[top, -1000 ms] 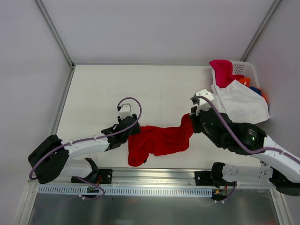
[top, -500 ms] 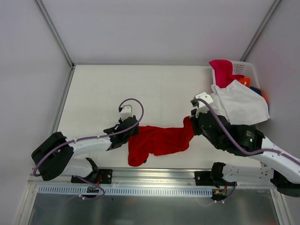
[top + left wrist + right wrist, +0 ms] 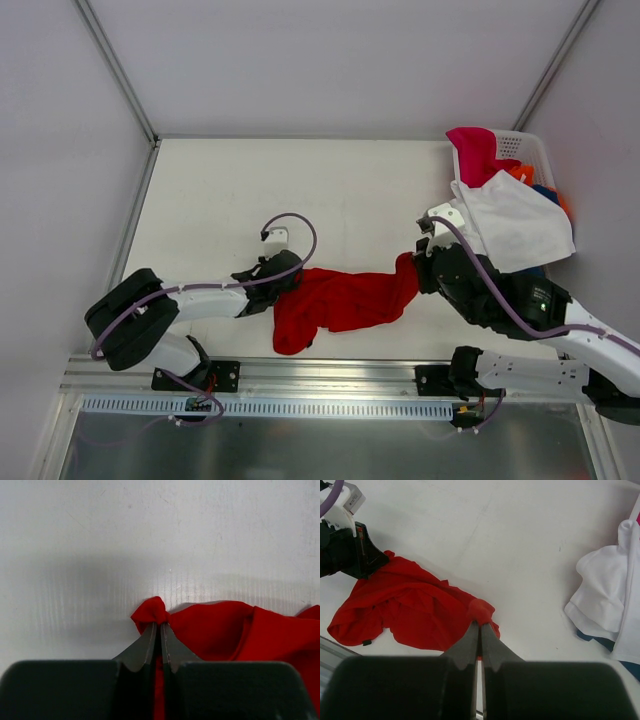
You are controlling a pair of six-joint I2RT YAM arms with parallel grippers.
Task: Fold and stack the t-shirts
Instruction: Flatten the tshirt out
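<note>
1. Red t-shirt (image 3: 340, 300): crumpled on tabletop (image 3: 330, 190) near front edge, strung between the arms.
2. Pinched at one end by left gripper (image 3: 156, 630), at other end by right gripper (image 3: 480, 626); both clamped on small nubs of cloth.
3. Step in hand, probably: spreading flat before folding.
4. Next: draw ends apart evenly without losing either pinch, lay smooth.

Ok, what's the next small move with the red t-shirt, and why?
Probably draw the left gripper and right gripper apart to stretch the red t-shirt: each is shut on an opposite end, and the cloth between lies bunched.
</note>
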